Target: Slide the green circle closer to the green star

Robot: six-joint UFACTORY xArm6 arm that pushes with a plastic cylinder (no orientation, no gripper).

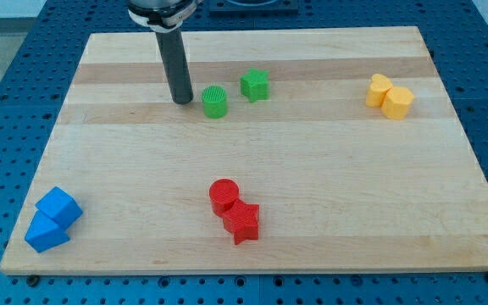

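Note:
The green circle (214, 102) stands on the wooden board (329, 161) at the upper middle. The green star (255, 85) sits just to its upper right, a small gap between them. My tip (181, 101) is down on the board just left of the green circle, a narrow gap apart from it. The dark rod rises from the tip to the view's top.
A red circle (224, 196) and a red star (242, 221) touch at the lower middle. Two blue blocks (52, 219) lie at the lower left corner. Two yellow blocks (390, 96) sit at the upper right. The board's edges frame all sides.

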